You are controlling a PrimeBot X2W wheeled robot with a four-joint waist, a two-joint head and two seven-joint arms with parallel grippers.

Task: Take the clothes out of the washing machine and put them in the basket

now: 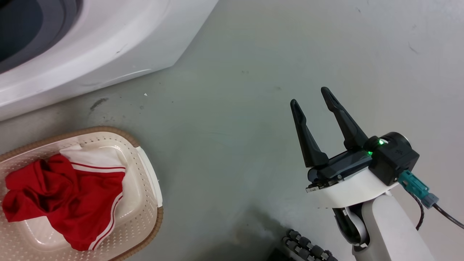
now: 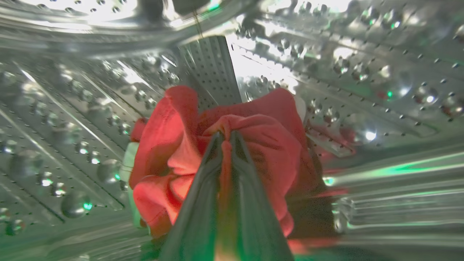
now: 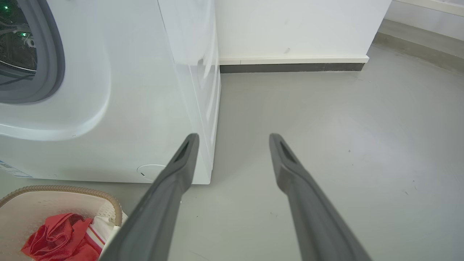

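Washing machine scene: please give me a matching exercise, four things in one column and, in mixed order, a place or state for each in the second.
1. left tool
2. right tool
3. basket
4. striped garment

A. lies in the basket
B. open, over the floor
C. shut on a red cloth in the drum
D. stands on the floor near the washing machine

Pairs: 1-C, 2-B, 3-D, 4-A

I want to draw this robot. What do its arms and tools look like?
The right tool has two long pointed black fingers, a black base with a green light, a white forearm, a teal plug and a black cable. The left tool looks dark too.
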